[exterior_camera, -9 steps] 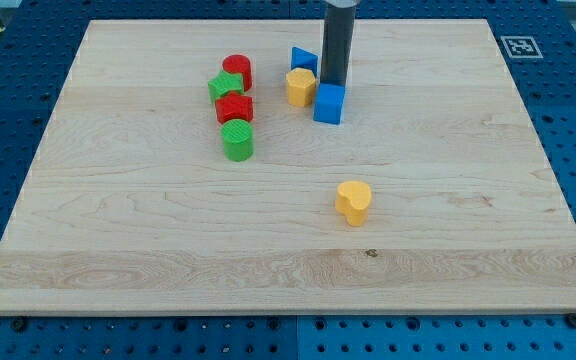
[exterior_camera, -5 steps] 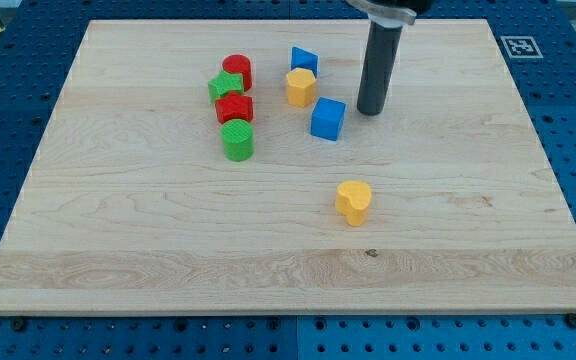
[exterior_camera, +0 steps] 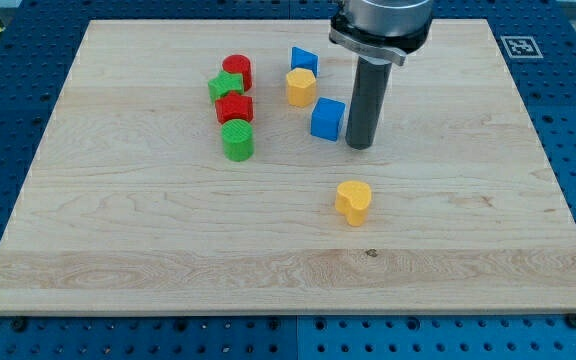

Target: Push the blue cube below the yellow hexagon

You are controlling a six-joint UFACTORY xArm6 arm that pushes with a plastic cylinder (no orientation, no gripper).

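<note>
The blue cube (exterior_camera: 327, 119) sits on the wooden board (exterior_camera: 168, 230), just below and to the right of the yellow hexagon (exterior_camera: 301, 87). My tip (exterior_camera: 359, 146) stands right beside the cube's right face, close to touching it. The dark rod rises from there to the arm's end at the view's top.
A second blue block (exterior_camera: 304, 59) lies above the yellow hexagon. To the left stand a red cylinder (exterior_camera: 236, 70), a green star (exterior_camera: 226, 87), a red block (exterior_camera: 234, 108) and a green cylinder (exterior_camera: 237, 140). A yellow heart (exterior_camera: 352, 202) lies below my tip.
The blue cube slid down from beside the yellow hexagon. My tip left the cube's top side, swung out to the right, then came down to the cube's right side.
</note>
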